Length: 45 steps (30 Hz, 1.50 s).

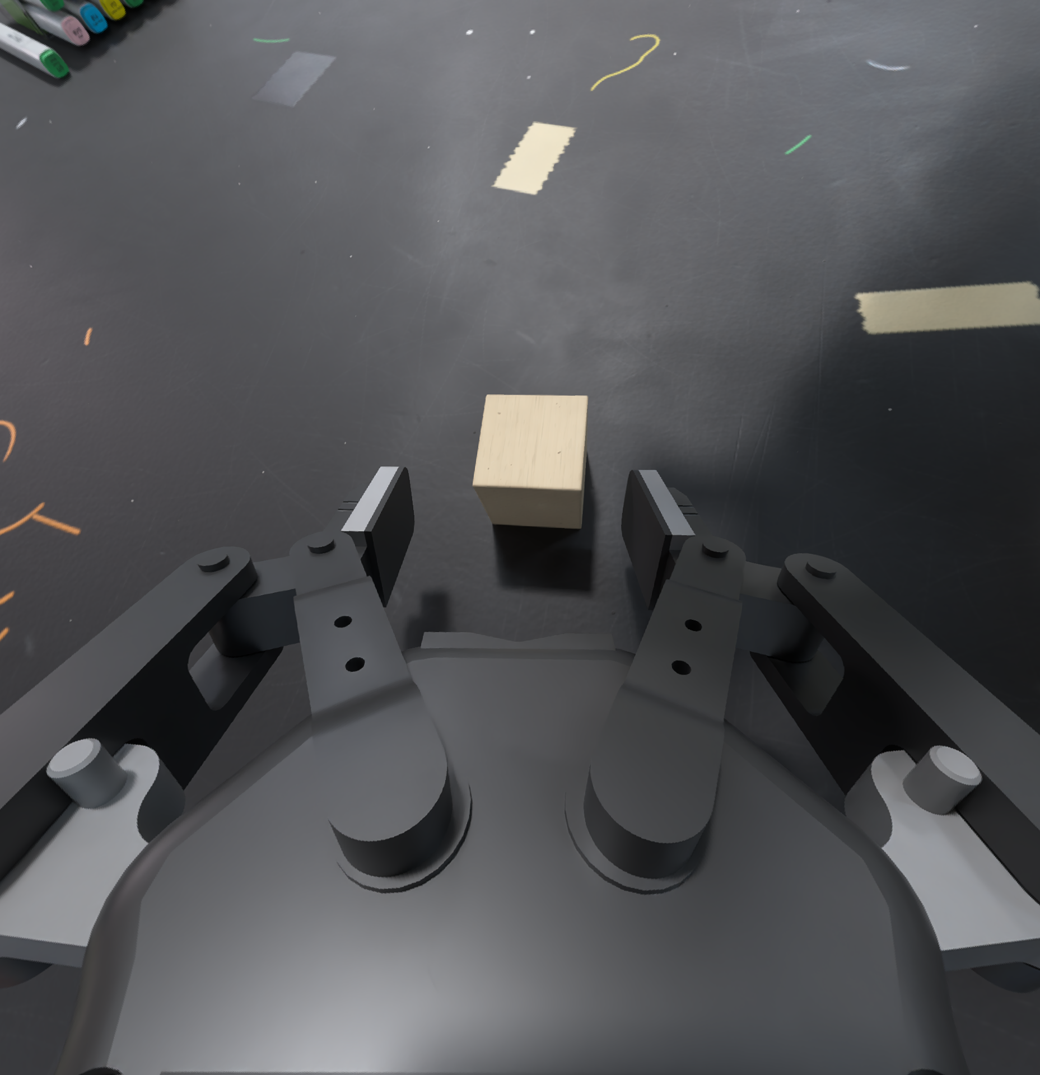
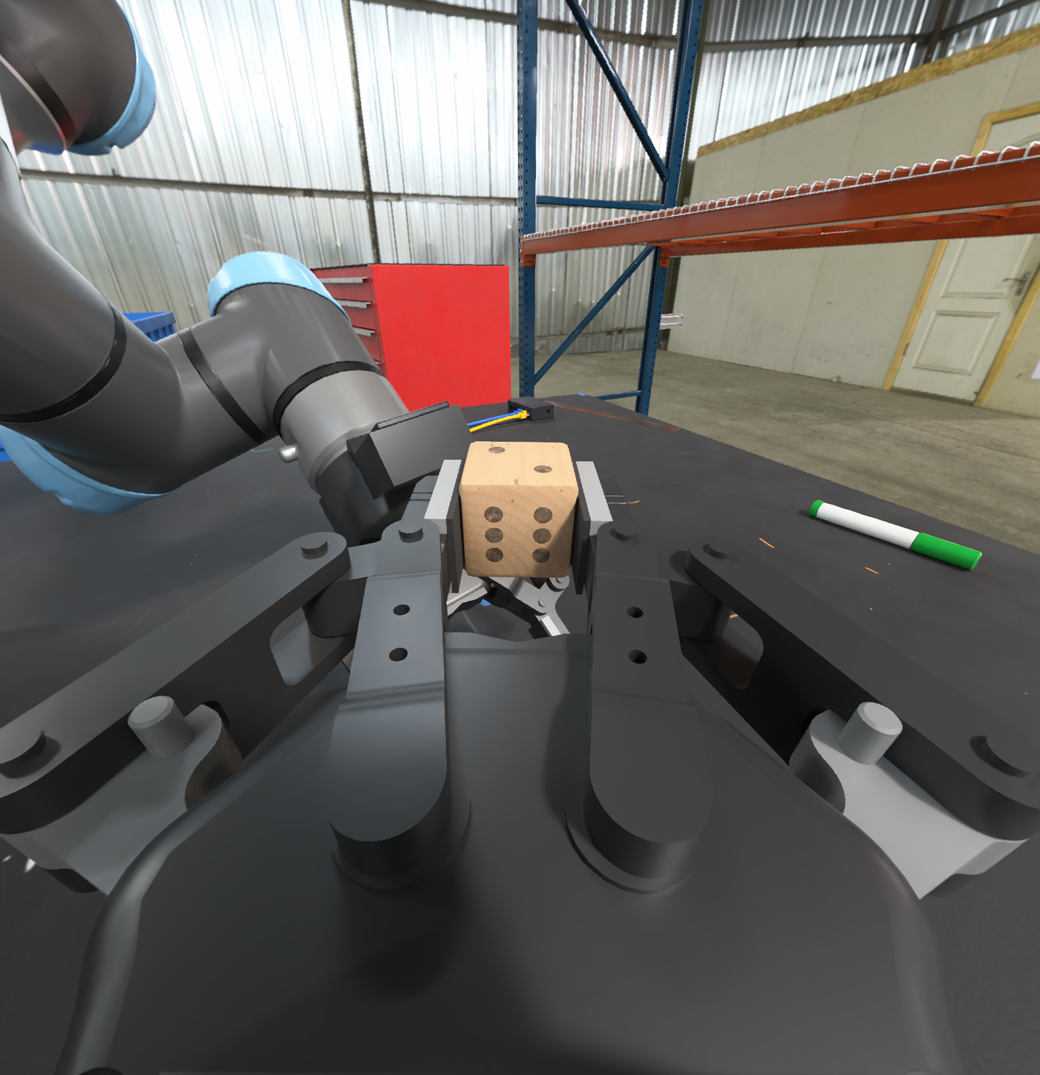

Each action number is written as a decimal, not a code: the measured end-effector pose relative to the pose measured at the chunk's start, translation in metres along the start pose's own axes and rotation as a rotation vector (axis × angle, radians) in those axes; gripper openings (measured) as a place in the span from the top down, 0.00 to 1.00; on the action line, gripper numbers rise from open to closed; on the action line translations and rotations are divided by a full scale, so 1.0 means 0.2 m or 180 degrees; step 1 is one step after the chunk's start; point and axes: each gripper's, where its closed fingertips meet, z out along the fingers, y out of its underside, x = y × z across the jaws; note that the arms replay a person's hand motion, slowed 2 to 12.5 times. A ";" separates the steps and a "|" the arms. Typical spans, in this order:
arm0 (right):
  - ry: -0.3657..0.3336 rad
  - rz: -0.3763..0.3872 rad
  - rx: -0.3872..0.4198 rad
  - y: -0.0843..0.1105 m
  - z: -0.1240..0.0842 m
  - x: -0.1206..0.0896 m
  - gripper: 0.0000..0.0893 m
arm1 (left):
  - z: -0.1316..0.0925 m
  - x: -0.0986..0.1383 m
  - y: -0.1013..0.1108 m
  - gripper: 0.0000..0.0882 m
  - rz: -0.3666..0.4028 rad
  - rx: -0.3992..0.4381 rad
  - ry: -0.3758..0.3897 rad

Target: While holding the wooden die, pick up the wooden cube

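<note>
— Dark surface (image 1: 215, 262) first, then our tools: where do we stand?

— Our right end effector (image 2: 518, 515) pinches the wooden die (image 2: 517, 512) between its pads, lifted off the surface.

— And the wooden cube (image 1: 530, 459)?

— It sits straight ahead of our left end effector (image 1: 517, 518), just past the spread fingertips, centred on the gap. We judge the left arm needs only to advance, then squeeze.

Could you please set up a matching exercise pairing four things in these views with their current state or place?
Things:
1. wooden die
2. wooden cube
3. left gripper
4. green-capped marker

States:
A. lying on the dark table, right of the right gripper
B. open, hovering above the table
C. clamped between two fingers
D. resting free on the table, below open fingers

Pairs: 1-C, 2-D, 3-B, 4-A
</note>
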 end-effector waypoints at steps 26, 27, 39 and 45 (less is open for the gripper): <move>-0.0047 -0.0023 -0.0066 0.00 0.00 -0.01 0.66 | 0.07 -0.03 -0.06 0.46 0.0094 0.0069 0.0169; -0.0047 -0.0020 -0.0068 0.00 0.00 -0.01 0.66 | 0.07 -0.03 -0.07 0.45 0.0095 0.0079 0.0166; -0.0126 0.0031 -0.0246 0.06 0.02 -0.01 0.66 | 0.07 0.03 -0.08 0.62 0.0147 0.0101 0.0288; -0.0194 0.0040 -0.0355 0.09 0.02 -0.01 0.66 | 0.07 0.06 -0.10 0.62 0.0218 0.0167 0.0295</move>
